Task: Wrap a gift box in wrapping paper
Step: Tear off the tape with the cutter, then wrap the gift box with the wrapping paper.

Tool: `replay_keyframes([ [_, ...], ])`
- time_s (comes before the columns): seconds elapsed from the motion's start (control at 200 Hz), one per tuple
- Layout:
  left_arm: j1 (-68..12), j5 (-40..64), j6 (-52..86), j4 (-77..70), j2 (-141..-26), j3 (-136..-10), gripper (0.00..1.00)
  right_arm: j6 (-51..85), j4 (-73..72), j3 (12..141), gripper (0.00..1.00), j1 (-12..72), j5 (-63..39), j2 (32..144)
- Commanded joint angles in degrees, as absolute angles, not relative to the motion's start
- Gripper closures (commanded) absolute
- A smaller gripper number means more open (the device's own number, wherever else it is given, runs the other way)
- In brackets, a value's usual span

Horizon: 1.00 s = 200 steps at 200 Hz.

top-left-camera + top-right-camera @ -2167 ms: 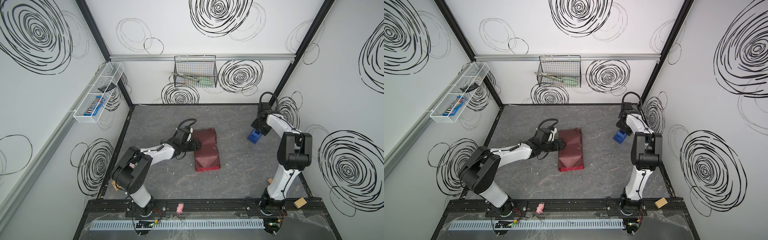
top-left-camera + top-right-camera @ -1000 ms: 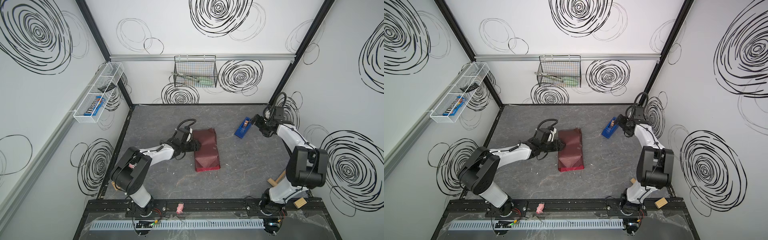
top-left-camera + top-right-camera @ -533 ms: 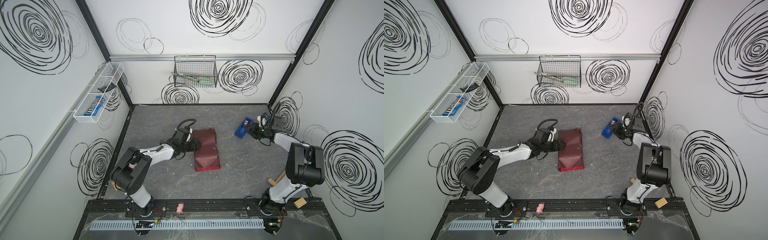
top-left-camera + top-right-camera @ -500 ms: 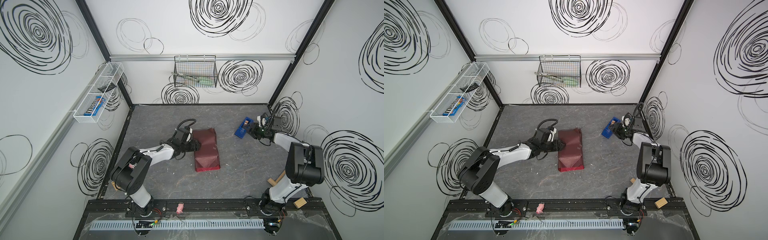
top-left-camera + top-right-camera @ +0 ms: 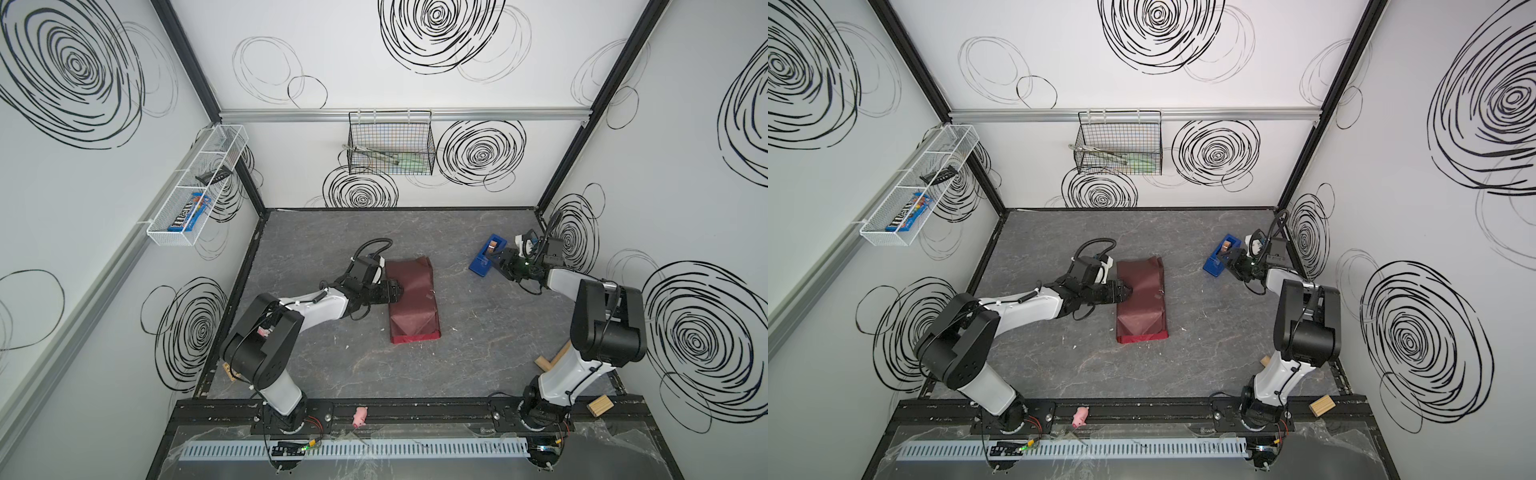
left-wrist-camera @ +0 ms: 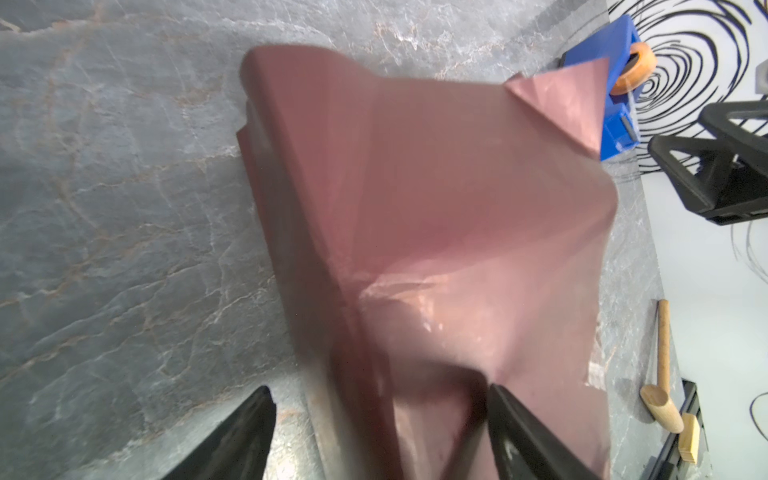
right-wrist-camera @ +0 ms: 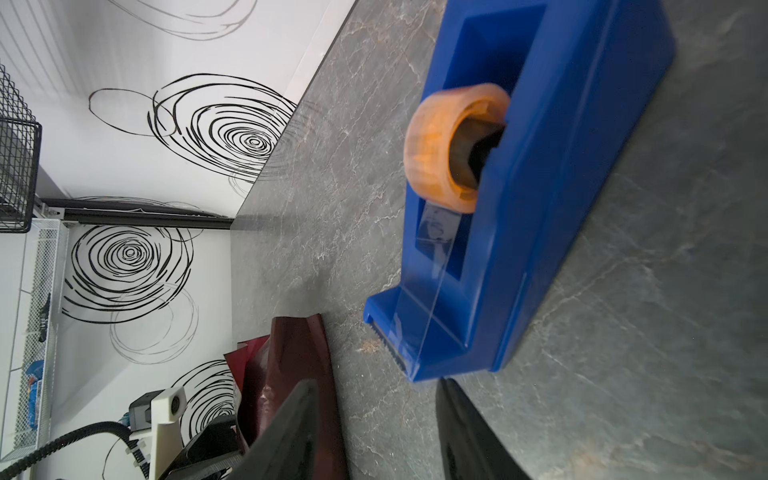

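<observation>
The wrapping paper [image 5: 413, 305], folded over a box we cannot see, lies on the table [image 5: 478, 353] with one long edge between the wide-spread fingers [image 6: 523, 428] of our left gripper [image 6: 379, 390], so we should press that fold flat while our right gripper [image 7: 377, 384], fingers half apart and empty, pulls tape [image 7: 453, 145] squarely from the dispenser [image 7: 540, 208] just ahead.

Walls: white panels [image 5: 353, 50] with black scribbled spirals (some thin and faint).
Table: grey marbled surface [image 5: 478, 353].
Back wall: aluminium rail [image 5: 498, 113] carrying a black wire basket [image 5: 390, 141].
Side wall: white wire shelf [image 5: 195, 187].
Corners: black posts [image 5: 587, 124].
</observation>
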<state>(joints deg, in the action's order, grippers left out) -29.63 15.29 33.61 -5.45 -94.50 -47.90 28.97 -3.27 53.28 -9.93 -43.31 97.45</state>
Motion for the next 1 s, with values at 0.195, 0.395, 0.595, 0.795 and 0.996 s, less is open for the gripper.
replay_keyframes([
  [0.195,-27.8,16.3,29.2,2.7,-84.0,-49.9,0.04,18.9,8.2,51.8,0.31,0.5,-33.1,82.3],
  [0.395,-26.0,17.3,24.8,14.0,-78.1,-48.3,0.04,13.9,12.7,52.4,0.24,12.9,-28.4,78.3],
  [0.595,-27.8,18.0,27.5,15.2,-69.3,-38.9,0.04,12.1,18.0,55.8,0.26,22.7,-23.9,81.9],
  [0.795,-34.0,15.9,32.8,12.4,-65.7,-33.9,0.06,14.9,18.0,55.1,0.28,27.1,-17.0,84.4],
  [0.996,-38.1,14.3,36.3,8.8,-66.4,-32.4,0.11,16.2,15.5,53.0,0.27,28.6,-14.4,86.0],
])
